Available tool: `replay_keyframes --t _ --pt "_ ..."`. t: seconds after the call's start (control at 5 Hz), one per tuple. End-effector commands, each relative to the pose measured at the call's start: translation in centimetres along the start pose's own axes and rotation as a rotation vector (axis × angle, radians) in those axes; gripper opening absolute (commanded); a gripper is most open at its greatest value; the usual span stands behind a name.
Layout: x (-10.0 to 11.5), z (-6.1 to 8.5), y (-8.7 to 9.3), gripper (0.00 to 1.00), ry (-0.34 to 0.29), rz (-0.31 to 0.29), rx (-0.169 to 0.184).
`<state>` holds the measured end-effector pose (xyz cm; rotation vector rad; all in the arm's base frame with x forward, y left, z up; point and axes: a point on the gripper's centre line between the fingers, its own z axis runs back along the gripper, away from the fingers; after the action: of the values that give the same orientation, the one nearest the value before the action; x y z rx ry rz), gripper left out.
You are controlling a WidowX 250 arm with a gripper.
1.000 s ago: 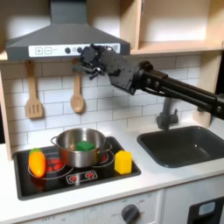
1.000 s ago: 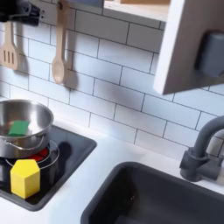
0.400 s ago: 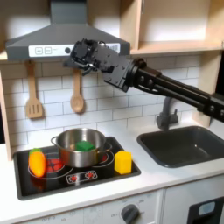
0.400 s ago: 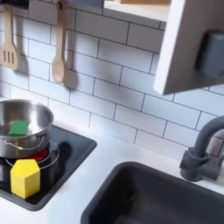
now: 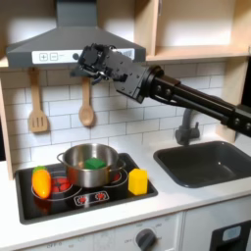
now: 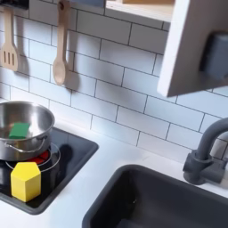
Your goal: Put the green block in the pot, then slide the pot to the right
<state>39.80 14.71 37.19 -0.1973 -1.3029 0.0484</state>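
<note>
In the first exterior view, left to right: orange-yellow toy vegetable (image 5: 40,181) lies on stove (image 5: 59,201); the green block (image 5: 93,163) is seen inside the pot (image 5: 90,167); yellow block (image 5: 138,181) stands just beside. The gripper (image 5: 82,60) is raised near the hood, nothing held; open or closed cannot be told.

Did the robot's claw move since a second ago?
Yes. In the first exterior view the gripper has gone up and toward the first exterior view's left, measured against the range hood; it now overlaps the hood's lower edge.
</note>
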Motion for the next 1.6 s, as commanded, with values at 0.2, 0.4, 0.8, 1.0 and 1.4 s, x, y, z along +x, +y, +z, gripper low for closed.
replay_keyframes --t 0.2,0.4,0.8,1.0,1.4 --pt "-0.2 -0.2 -0.2 0.00 0.007 0.006 -0.009" --pt "-1.1 0.2 0.2 0.00 0.057 -0.021 0.004" --pt "-3.1 0.1 0.0 0.00 0.168 -0.065 -0.026" --pt "-3.2 0.4 -0.6 0.00 0.190 -0.078 -0.051" --pt "-2.7 1.2 -0.9 0.00 0.190 -0.063 -0.093"
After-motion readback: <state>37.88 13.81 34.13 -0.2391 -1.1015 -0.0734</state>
